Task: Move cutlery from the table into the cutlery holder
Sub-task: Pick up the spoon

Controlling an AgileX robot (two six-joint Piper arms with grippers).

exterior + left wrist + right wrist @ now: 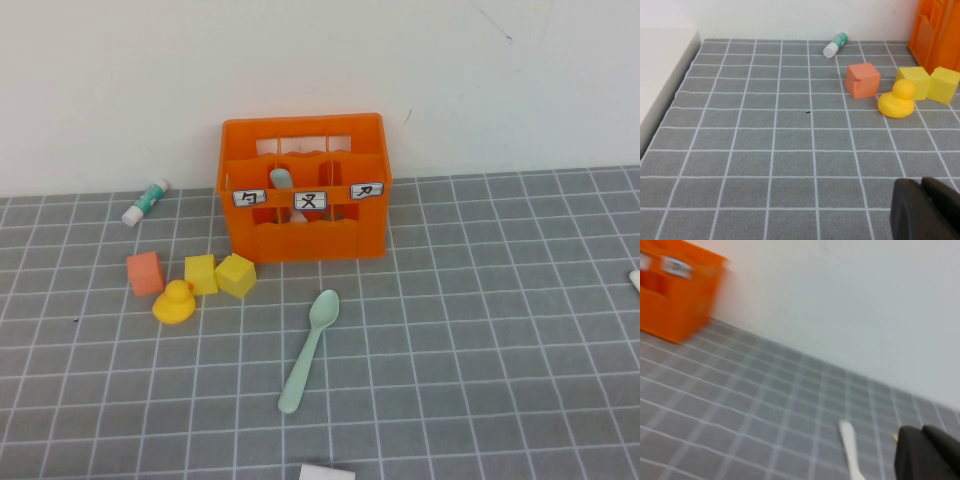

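Both grippers, left [927, 210] and right [930, 455], are pressed together. The right should spread, then pinch the pale, probably fork [850, 450] handle; spoon [308, 352] lies centre-frame below the crate [303, 185].

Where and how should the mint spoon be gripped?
Take the spoon at mid-handle, from straight above, fingers closing across its narrow width. It lies flat and alone on the table, bowl toward the holder, so both handle sides are probably free. The left gripper and right gripper, both shut, are away from it.
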